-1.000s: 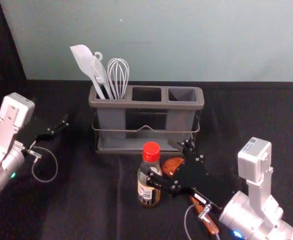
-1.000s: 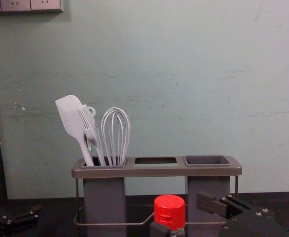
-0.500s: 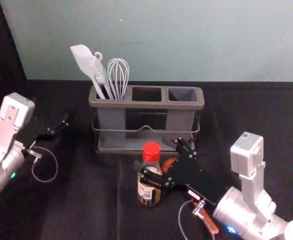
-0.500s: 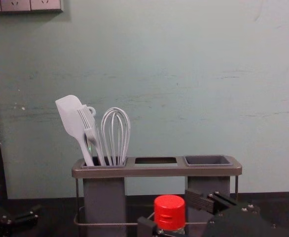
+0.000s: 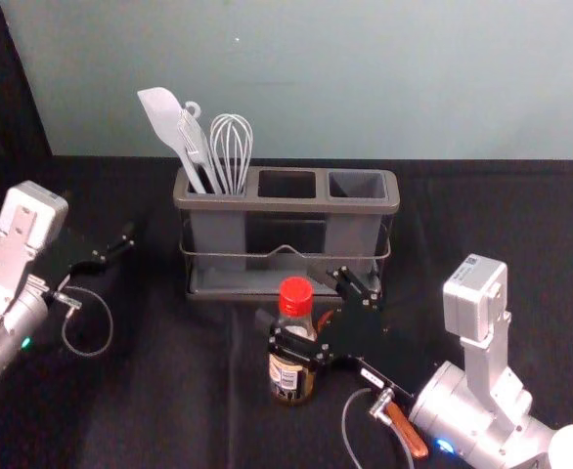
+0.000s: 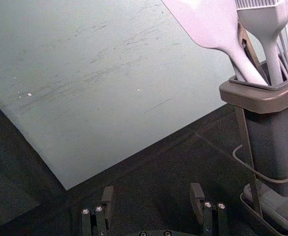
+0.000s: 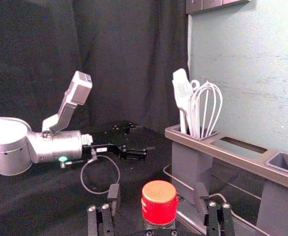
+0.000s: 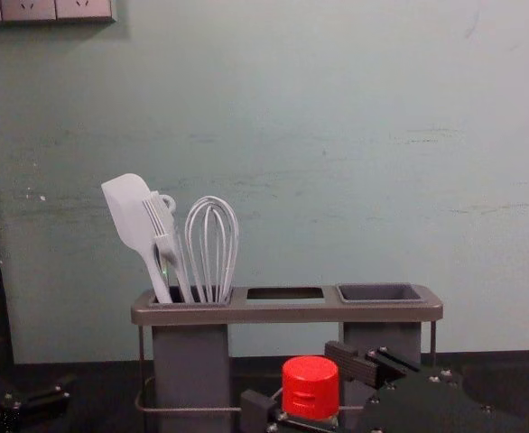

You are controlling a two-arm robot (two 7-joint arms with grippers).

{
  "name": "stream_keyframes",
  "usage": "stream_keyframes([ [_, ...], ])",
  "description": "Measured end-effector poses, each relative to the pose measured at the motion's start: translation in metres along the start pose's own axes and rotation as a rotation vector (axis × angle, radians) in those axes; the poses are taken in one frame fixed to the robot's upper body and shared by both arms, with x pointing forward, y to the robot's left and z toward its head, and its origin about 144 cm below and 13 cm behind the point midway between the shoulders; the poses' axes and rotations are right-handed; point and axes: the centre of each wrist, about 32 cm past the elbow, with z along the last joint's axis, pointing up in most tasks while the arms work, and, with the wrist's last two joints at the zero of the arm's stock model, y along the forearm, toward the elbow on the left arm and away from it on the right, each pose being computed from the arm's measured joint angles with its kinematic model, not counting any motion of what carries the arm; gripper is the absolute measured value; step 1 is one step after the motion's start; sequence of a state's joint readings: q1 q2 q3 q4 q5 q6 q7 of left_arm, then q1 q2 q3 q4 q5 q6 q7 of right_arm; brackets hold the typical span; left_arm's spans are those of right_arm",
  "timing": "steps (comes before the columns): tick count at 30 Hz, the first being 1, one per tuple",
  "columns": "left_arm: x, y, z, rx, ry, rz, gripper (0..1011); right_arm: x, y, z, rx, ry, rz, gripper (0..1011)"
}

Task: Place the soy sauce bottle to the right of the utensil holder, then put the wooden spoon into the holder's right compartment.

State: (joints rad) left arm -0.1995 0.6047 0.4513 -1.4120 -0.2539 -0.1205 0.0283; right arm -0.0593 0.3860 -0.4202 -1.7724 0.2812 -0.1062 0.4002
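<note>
Soy sauce bottle (image 5: 288, 375): stood upright at six o'clock of the utensil holder (image 5: 286, 205), not yet at the required place by the holder's three o'clock. Straddled by the right gripper (image 7: 157, 192), directed inward from four o'clock, with fingers spread wide and a gap visible on either side of the red cap (image 7: 159, 201); hence judged ungripped, merely framed for a sideways squeeze. Spread so, presumably, to admit the bottle without tipping it. Wooden spoon (image 5: 407, 432): lay at the bottle's four o'clock, handle toward five, bowl largely hidden beneath the right gripper; probably reserved for the second step, though liable to be brushed during the lift. Left gripper (image 6: 153, 192): parked at the bottle's ten o'clock, well apart, fingers wide and holding nothing, apparently to leave room for the right arm. White utensils (image 5: 230, 151): grouped upright in the left compartment, leaving the right compartment (image 5: 357, 184) available for the spoon. Appearance of the bottle: capped in bright red, cylindrical at the top; clear-walled below, with dark contents and a pale, barcoded label facing roughly six o'clock, partly crossed by the nearer finger.
</note>
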Motion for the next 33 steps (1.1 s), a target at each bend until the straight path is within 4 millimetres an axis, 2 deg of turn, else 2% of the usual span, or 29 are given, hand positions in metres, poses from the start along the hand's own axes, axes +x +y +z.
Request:
stream_keyframes([
  [4, 0.000, 0.000, 0.000, 0.000, 0.000, 0.000, 1000, 0.000, 0.000, 0.000, -0.001, -0.002, -0.003, 873],
  [5, 0.000, 0.000, 0.000, 0.000, 0.000, 0.000, 1000, -0.001, -0.001, 0.000, 0.000, -0.002, -0.004, 873],
  [18, 0.000, 0.000, 0.000, 0.000, 0.000, 0.000, 1000, -0.001, -0.002, 0.000, -0.003, -0.010, -0.011, 488],
  [19, 0.000, 0.000, 0.000, 0.000, 0.000, 0.000, 1000, -0.001, -0.002, 0.000, -0.004, -0.011, -0.011, 426],
  [22, 0.000, 0.000, 0.000, 0.000, 0.000, 0.000, 1000, -0.001, -0.002, 0.000, -0.003, -0.013, -0.010, 386],
  [33, 0.000, 0.000, 0.000, 0.000, 0.000, 0.000, 1000, 0.003, -0.008, 0.012, 0.049, -0.031, -0.029, 385],
])
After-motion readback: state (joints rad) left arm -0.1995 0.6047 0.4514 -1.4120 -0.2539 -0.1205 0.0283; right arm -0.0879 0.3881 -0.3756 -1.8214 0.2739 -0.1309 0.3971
